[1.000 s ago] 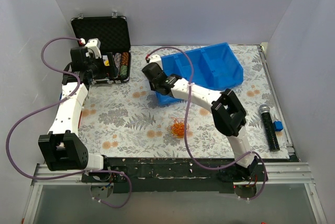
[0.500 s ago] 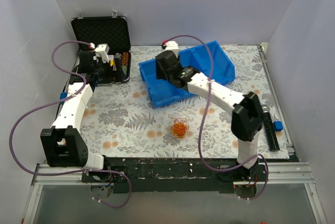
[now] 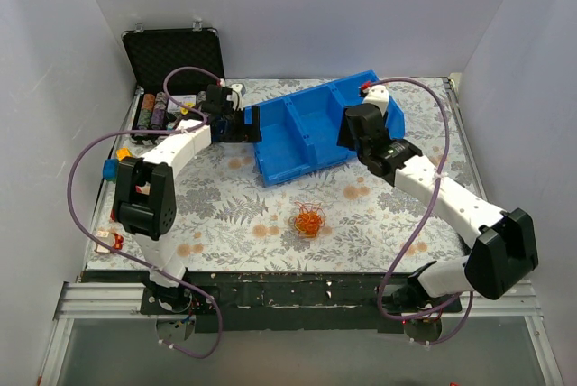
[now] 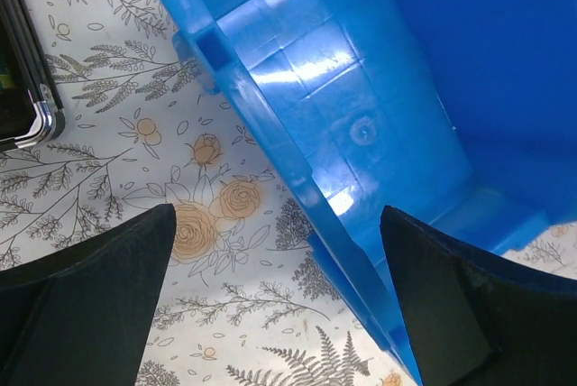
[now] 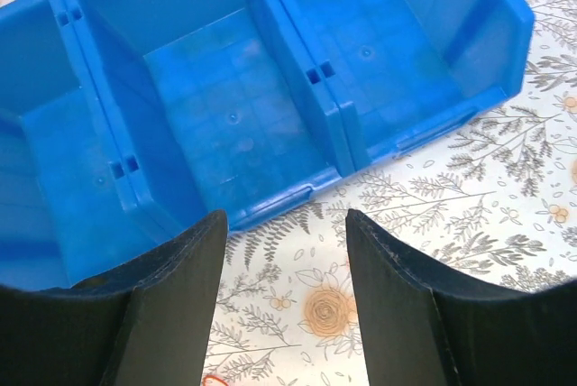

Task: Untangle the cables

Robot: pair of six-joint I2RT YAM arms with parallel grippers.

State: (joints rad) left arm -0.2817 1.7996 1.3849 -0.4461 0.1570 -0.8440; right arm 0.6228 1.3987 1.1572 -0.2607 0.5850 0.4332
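Observation:
The cables (image 3: 309, 220) are a small orange and red curly tangle lying on the flowered cloth in front of the blue bin (image 3: 302, 133). No gripper touches them. A red loop of them shows at the bottom edge of the right wrist view (image 5: 212, 380). My left gripper (image 3: 250, 124) is open at the bin's left end; in the left wrist view (image 4: 278, 224) the bin's wall (image 4: 343, 124) runs between its fingers. My right gripper (image 3: 350, 132) is open and empty over the bin's right part, above the cloth by the bin's front edge (image 5: 286, 224).
The blue bin (image 5: 225, 88) has three empty compartments. An open black case (image 3: 171, 57) with small items stands at the back left, and its metal corner shows in the left wrist view (image 4: 32, 111). Purple arm cords loop over both sides. White walls enclose the table.
My left arm has swung from the black case over to the bin's left end. My right arm has swung right and stretched out toward the bin's right part. The bin has shifted. The cables stayed put.

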